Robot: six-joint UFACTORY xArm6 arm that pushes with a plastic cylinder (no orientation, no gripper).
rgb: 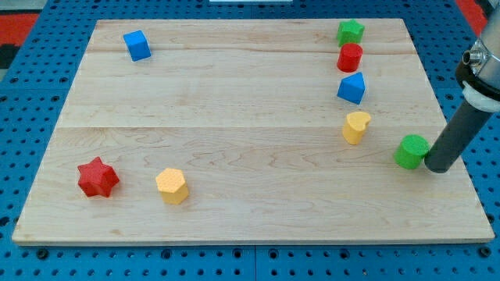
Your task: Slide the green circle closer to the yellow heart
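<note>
The green circle (410, 151) lies on the wooden board (234, 117) near the view's right edge. The yellow heart (356, 126) lies a short way to its upper left, apart from it. My tip (436, 166) stands on the board right beside the green circle, on its right side, touching or nearly touching it.
A blue block (352, 88), a red cylinder (350, 57) and a green star (350, 32) line up above the yellow heart. A blue cube (137, 45) is at the view's top left. A red star (98, 177) and a yellow hexagon (172, 186) are at the bottom left.
</note>
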